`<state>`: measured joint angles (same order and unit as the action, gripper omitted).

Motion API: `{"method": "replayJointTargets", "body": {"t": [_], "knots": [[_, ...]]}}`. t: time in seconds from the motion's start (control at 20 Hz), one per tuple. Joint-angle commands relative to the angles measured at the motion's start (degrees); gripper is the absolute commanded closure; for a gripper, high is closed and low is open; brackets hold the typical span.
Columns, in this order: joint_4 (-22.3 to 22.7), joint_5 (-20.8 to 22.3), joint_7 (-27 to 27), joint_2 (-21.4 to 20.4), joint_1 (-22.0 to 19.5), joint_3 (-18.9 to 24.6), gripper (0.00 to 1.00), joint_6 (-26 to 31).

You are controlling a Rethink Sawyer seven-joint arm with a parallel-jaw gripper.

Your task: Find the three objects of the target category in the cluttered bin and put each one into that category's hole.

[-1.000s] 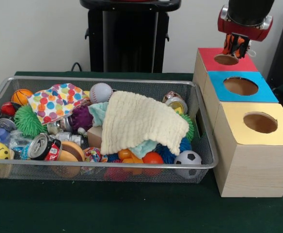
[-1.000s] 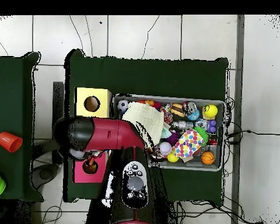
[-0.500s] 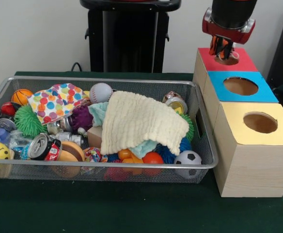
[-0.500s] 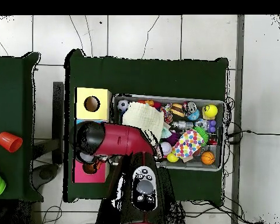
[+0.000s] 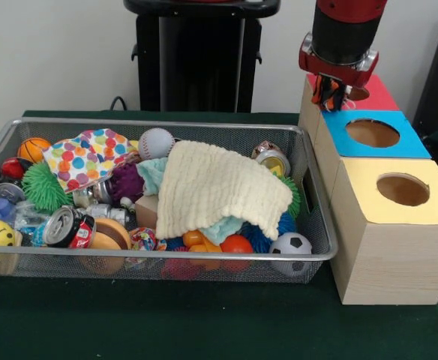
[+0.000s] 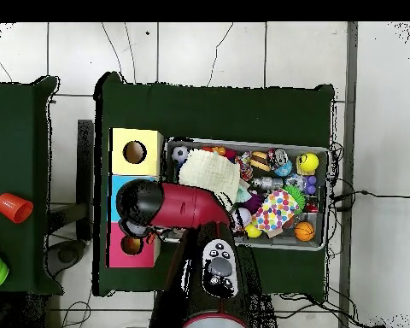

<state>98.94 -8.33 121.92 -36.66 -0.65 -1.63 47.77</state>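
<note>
lab | green-clothed table [image 6: 208,111] | tiled floor [image 6: 208,51] | colour-topped sorting boxes [image 5: 388,225]

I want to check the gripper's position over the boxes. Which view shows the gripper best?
The front view: the gripper hangs in plain sight below the wrist, beside the red-topped box. In the overhead view the red arm covers it, so it cannot be made out there.

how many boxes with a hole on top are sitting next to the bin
3, in a row beside the bin: a yellow box nearest the camera, a blue box in the middle, and a red box at the far end, partly behind the gripper.
</note>
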Motion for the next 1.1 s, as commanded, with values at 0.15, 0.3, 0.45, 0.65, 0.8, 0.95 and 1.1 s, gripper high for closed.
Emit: {"method": "replayJointTargets", "body": {"t": [0.15, 0.3, 0.45, 0.65, 0.8, 0.95, 1.1], "knots": [[6.4, 0.7, 6.2, 1.8, -1.4, 0.7, 1.00, -5.3], [6.4, 0.4, 6.4, 2.0, -1.4, 0.9, 1.00, -5.6], [6.0, 0.3, 6.8, 1.8, -1.2, 0.8, 1.00, -5.1], [6.0, -0.1, 7.8, 1.2, -0.2, 0.8, 1.00, -4.3], [6.4, -0.4, 8.1, 1.2, 0.1, 1.1, 1.00, -4.8], [6.1, -0.8, 9.0, 1.6, 1.0, 1.3, 1.00, -5.0], [6.4, -1.4, 10.3, 1.8, 2.3, 1.4, 1.00, -5.8]]}}
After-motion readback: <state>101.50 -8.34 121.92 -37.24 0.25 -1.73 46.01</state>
